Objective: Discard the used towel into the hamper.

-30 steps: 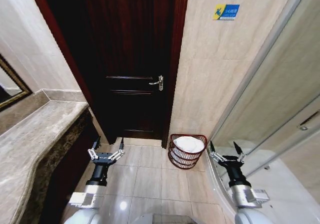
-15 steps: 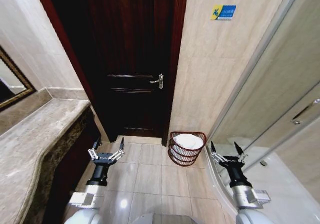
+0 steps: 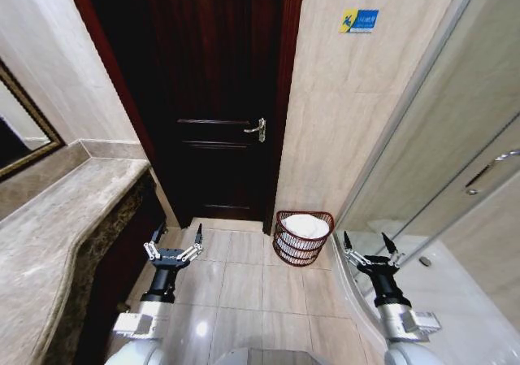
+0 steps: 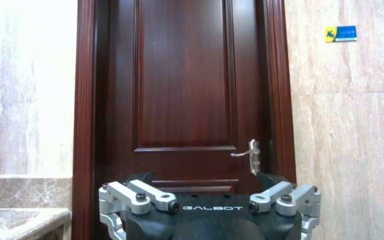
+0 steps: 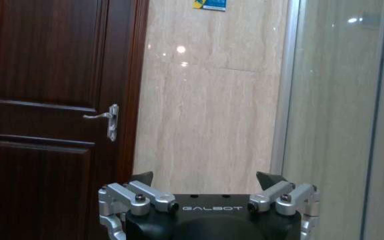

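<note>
**Both arms held low, towel lying in the hamper**

In the head view we see the small round dark red-brown openwork hamper (image 3: 304, 237) standing on the beige tiled floor (image 3: 244, 288), just below centre of the frame and a little to the right. It sits close to the cream marble wall (image 3: 341, 121), just right of the dark wooden door (image 3: 215, 97). A white crumpled towel (image 3: 306, 226) lies inside it, filling the top of the basket below the wavy rim.

The left gripper (image 3: 173, 243) is at lower left of the head frame, above the floor tiles; its fingers are spread wide with nothing between them. The right gripper (image 3: 365, 248) is at lower right, also spread wide and empty, in front of the glass shower partition (image 3: 455, 178). Both are well apart from the hamper, one to either side of it.

A grey-brown marble counter (image 3: 57, 235) runs along the left edge of the frame. We note a silver lever door handle (image 3: 257, 128) on the door and a small blue-and-yellow sign (image 3: 359, 19) on the wall at upper right.
</note>
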### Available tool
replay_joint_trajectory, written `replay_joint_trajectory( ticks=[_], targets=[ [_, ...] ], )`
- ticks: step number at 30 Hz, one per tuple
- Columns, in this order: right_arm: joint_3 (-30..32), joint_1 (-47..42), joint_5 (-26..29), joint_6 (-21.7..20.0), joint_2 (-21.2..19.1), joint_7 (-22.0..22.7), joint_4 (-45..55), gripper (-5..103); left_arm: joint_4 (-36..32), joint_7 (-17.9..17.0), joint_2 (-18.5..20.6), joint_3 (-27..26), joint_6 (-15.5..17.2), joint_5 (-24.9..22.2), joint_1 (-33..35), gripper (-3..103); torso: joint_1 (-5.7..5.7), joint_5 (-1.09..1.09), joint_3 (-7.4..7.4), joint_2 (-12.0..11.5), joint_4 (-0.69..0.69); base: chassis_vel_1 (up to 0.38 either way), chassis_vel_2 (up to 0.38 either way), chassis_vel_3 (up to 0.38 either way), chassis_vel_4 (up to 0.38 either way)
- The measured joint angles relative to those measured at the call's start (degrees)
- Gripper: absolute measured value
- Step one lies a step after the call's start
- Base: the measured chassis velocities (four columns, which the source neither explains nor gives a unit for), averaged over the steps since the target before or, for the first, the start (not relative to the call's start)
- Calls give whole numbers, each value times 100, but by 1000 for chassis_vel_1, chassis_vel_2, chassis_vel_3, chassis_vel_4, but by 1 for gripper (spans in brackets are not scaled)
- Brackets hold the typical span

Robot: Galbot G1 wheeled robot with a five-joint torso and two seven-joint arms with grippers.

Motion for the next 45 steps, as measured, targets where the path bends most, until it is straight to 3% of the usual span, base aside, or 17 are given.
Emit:
replay_joint_trajectory(
  ticks=[24,34,45],
  targets=[
    [80,-53,111,12,-13,-46,23,100,-36,-79,-5,108,72,88,-1,100,0,0,0,0,0,58,-58,-56,60],
    [103,-120,172,51,44,-57,48,100,-169,-815,20,713,601,616,-21,100,0,0,0,0,0,61,-47,-49,59],
    [134,-224,233,133,72,-93,86,100,-195,-884,41,906,707,793,-30,100,0,0,0,0,0,31,-42,-33,48]
  ],
)
